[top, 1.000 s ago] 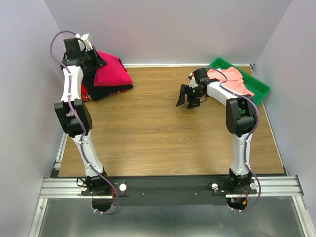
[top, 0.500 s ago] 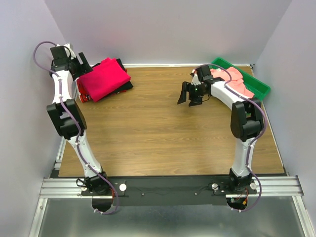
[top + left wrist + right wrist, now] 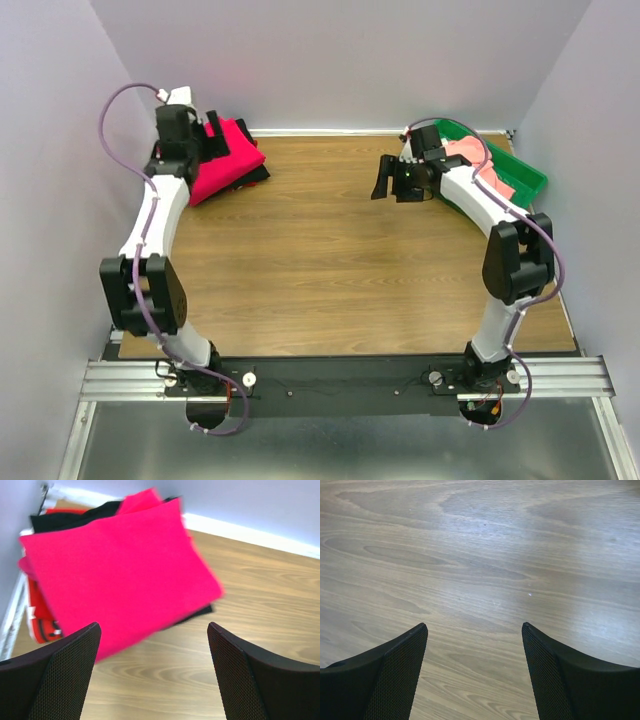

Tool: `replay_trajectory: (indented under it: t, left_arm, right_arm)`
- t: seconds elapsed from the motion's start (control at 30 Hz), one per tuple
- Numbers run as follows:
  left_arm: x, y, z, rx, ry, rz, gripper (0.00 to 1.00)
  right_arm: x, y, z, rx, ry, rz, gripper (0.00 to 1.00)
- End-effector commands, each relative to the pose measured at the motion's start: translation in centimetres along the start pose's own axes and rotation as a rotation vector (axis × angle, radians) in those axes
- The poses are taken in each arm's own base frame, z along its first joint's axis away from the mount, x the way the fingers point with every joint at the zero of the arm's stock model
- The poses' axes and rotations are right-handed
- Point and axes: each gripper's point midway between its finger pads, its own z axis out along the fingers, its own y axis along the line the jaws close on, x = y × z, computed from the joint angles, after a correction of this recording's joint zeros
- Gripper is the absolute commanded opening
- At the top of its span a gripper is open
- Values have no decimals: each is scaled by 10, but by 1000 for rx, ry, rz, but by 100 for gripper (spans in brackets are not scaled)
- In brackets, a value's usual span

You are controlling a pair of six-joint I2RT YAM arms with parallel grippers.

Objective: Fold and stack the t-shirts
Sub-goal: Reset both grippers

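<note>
A folded crimson-magenta t-shirt (image 3: 115, 565) lies on top of a black t-shirt (image 3: 100, 511) in a pile at the table's back left corner (image 3: 232, 158). My left gripper (image 3: 153, 630) hovers open just in front of this pile (image 3: 205, 140), with nothing between its fingers. A pale salmon-pink t-shirt (image 3: 505, 180) lies crumpled in the green tray (image 3: 533, 178) at the back right. My right gripper (image 3: 393, 185) hangs open over bare wood left of the tray, and its wrist view (image 3: 474, 626) shows only tabletop.
An orange-red cloth (image 3: 40, 615) sticks out under the pile on its left side. The side wall stands close to the left of the pile, and the back wall's white base strip (image 3: 250, 532) runs along the table's far edge.
My left gripper opened and let go of the crimson t-shirt, which now lies flat on the pile; the left arm drew back over it. The right gripper shifted slightly towards the tray.
</note>
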Motion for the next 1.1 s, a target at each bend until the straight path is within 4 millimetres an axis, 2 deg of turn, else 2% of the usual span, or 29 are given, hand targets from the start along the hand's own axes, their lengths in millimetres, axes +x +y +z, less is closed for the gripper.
replay_trajectory:
  t: [0.0,0.07,0.1,0.17,0.23,0.27,0.4,0.5,0.73,1.07]
  left_arm:
    - [-16,-49,-39,21,-201,10,94]
    - [-8,-70,-56,59,-239,10,94]
    - [-5,-73,-68,60,-281,-8,94]
    - [11,-93,-83,119,-291,-42,94]
    - [22,-104,-90,138,-286,-64,94]
    - [31,-119,-95,171,-273,-54,94]
    - [64,-140,-102,194,-221,-27,94]
    - [78,-158,-108,216,-195,-4,94]
    - [84,-185,-115,274,-185,28,94]
    - [87,-187,-122,288,-188,37,94]
  right_arm:
    - [-12,-5,-15,51,-91,-16,83]
    - [-18,-3,-23,50,-134,-11,82]
    - [-13,-6,-23,60,-132,-6,83]
    - [-18,-4,-32,59,-175,-2,83]
    - [-17,-9,-36,76,-200,7,82]
    - [-18,-7,-43,75,-221,7,83]
    - [-12,-20,-52,130,-263,22,83]
    - [-10,-21,-58,137,-278,28,83]
    - [5,-29,-58,160,-288,74,83]
    - [14,-37,-65,186,-308,107,82]
